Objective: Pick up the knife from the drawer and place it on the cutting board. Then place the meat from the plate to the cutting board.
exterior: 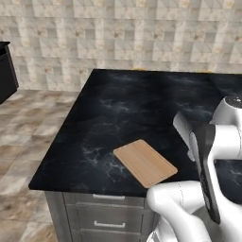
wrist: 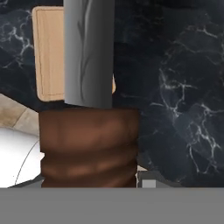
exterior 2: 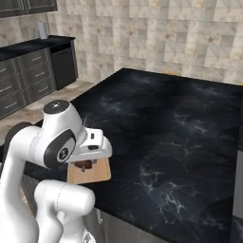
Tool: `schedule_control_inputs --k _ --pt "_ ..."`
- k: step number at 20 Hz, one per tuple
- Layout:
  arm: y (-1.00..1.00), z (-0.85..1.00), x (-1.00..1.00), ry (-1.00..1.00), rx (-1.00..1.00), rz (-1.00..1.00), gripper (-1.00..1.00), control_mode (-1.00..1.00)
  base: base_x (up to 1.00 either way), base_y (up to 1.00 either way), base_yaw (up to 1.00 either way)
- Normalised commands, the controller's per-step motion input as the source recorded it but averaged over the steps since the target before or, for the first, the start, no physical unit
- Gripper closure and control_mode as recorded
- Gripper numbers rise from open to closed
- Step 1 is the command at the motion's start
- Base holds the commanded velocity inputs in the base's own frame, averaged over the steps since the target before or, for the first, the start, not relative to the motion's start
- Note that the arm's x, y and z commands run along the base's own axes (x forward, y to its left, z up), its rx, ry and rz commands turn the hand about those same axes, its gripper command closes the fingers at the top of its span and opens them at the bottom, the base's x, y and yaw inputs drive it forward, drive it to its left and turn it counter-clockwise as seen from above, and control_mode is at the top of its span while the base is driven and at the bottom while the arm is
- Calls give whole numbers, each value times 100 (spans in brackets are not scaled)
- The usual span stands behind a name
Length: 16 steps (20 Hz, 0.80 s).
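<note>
No brand, label or readable writing shows on anything in these views.

The knife (wrist: 89, 57) sits in the gripper (wrist: 89, 186): in the hand view its brown ribbed handle fills the space right above the finger tips, and its broad grey blade runs on away from the hand. The jaws stand part-way apart, pinching that handle between them. In the left base view the blade (exterior: 182, 126) sticks out to the left of the arm's dark-sided link, raised above the black marble counter (exterior: 123, 108). In the right base view the hand hangs under the arm's white wrist, with a dark brown bit of the handle (exterior 2: 85, 165) just below it.

The cutting board (exterior: 145, 162) lies flat on the counter close to its near edge, turned at an angle to that edge, and nothing rests on it. From the hand camera the blade crosses in front of the board (wrist: 48, 52), so the knife is held over it or close beside it; whether the tip reaches it cannot be told. In the right base view the board (exterior 2: 97, 173) shows partly under the hand.

Below the counter's near edge, grey drawers (exterior: 101, 218) with slim silver bar handles are pushed closed. At the far left of the right base view stands a run of dark cabinets (exterior 2: 28, 78) with a small pale upright object (exterior 2: 42, 30) on top; what it is cannot be made out.
</note>
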Motion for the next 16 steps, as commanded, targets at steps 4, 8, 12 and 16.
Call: schedule_control_inputs --k 4,8,12,16 --pt "13 -45 30 1 1 32 100 -100 0 0 0" --pt "29 -56 49 -1 7 21 100 -100 0 0 0" --pt "20 -66 54 5 0 1 100 -100 0 0 0" --pt "6 -63 67 16 0 0 100 -100 0 0 0"
